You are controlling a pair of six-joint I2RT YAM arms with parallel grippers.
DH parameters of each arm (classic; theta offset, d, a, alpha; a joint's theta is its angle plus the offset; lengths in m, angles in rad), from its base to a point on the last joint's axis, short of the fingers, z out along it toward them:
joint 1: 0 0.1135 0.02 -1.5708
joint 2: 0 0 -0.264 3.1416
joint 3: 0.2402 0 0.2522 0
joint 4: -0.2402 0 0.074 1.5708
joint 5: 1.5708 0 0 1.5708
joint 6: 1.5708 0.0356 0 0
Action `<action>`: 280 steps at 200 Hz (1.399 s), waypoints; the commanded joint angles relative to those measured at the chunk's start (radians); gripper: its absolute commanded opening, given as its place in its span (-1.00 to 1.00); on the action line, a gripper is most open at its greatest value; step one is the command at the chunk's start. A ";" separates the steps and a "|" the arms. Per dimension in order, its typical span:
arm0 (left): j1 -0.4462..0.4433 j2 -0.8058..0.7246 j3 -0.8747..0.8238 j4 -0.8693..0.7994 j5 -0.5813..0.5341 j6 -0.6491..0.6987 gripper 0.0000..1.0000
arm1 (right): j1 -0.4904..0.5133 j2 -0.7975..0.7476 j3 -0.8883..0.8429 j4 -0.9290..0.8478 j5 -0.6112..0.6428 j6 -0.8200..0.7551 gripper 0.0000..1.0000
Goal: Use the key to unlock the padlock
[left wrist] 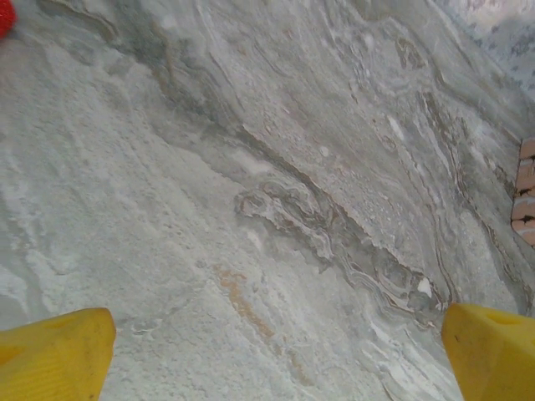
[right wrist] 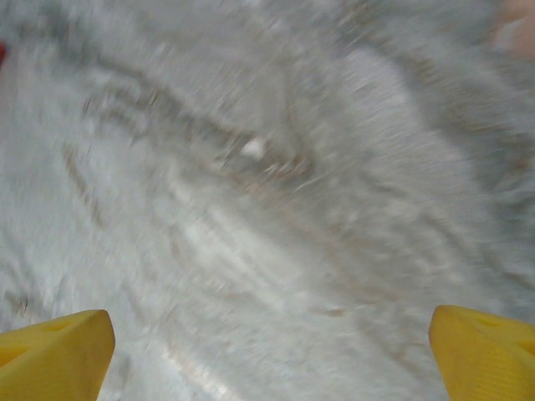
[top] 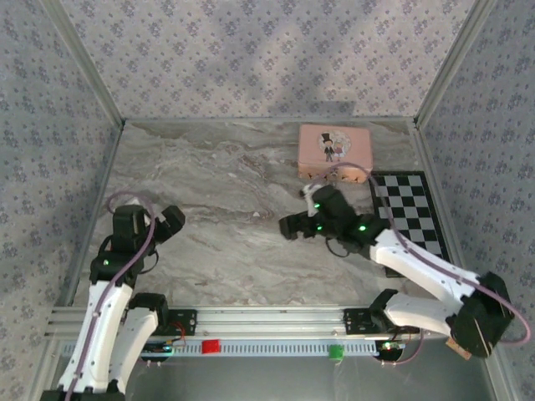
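I cannot make out the brass padlock or the key; they are hidden or too small to tell. My right gripper (top: 297,210) hovers over the marble table (top: 226,184), just in front of the pink cartoon-printed tin (top: 335,150). In the right wrist view it is open (right wrist: 272,355), its yellow fingertips (right wrist: 58,351) wide apart over blurred marble with nothing between them, and a corner of the pink tin (right wrist: 518,33) shows at top right. My left gripper (top: 170,220) sits at the left side of the table. It is also open (left wrist: 276,355) over bare marble.
A black-and-white checkered mat (top: 410,209) lies at the right edge of the table, beside the right arm. Patterned walls close in the back and both sides. An aluminium rail (top: 267,322) runs along the near edge.
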 commanded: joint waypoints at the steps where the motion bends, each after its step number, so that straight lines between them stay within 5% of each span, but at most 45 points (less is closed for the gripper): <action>1: -0.003 -0.140 -0.034 -0.055 -0.162 -0.046 1.00 | 0.140 0.122 0.098 -0.030 0.085 0.016 0.94; 37: -0.002 -0.330 -0.092 -0.027 -0.251 -0.051 0.99 | 0.324 0.414 0.325 -0.114 0.079 -0.018 0.84; 84: -0.001 -0.401 -0.094 -0.050 -0.325 -0.011 1.00 | 0.421 0.707 0.604 -0.261 -0.035 -0.052 0.67; 158: -0.001 -0.442 -0.103 -0.056 -0.363 -0.018 1.00 | 0.465 0.987 0.892 -0.409 -0.125 -0.063 0.32; 280: -0.002 -0.455 -0.111 -0.042 -0.368 -0.008 1.00 | 0.477 1.221 1.175 -0.588 -0.197 -0.098 -0.13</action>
